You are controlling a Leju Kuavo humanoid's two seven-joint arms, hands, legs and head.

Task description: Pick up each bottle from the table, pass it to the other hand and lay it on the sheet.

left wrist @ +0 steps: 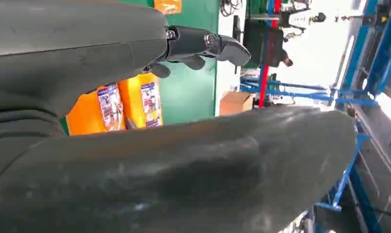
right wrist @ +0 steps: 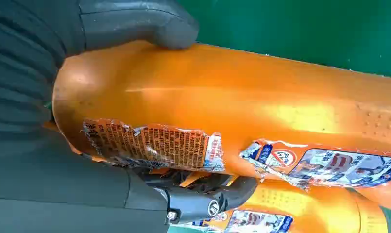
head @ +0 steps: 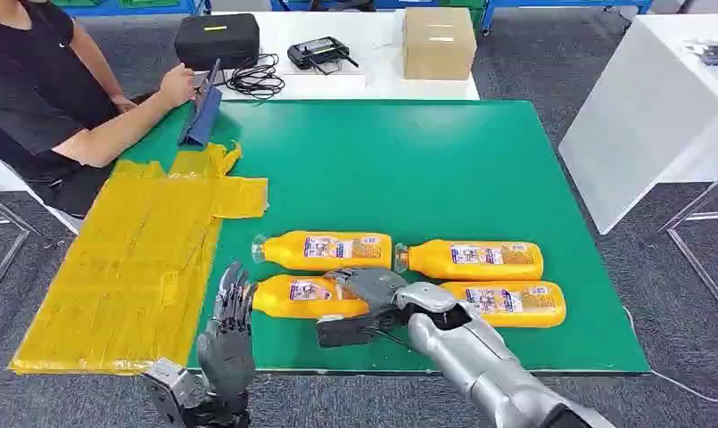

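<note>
The right hand (head: 366, 290) wraps around the near-left bottle (head: 306, 297) lying on the green table (head: 408, 169), while the empty left hand (head: 230, 321) moves with fingers spread beside the yellow sheet (head: 132, 267), apparently for the handover.

My right robot hand (right wrist: 86, 145) wraps an orange bottle (right wrist: 242, 107) that runs across the picture from nine o'clock to three. My thick grey thumb (right wrist: 135, 22) presses on its side at eleven o'clock, and a darker finger (right wrist: 203, 199) curls under it at six. The bottle carries a torn, peeling label (right wrist: 154, 145). A second orange bottle (right wrist: 290, 208) lies just beside it at five o'clock. The green counter (right wrist: 305, 29) shows at one o'clock.
</note>
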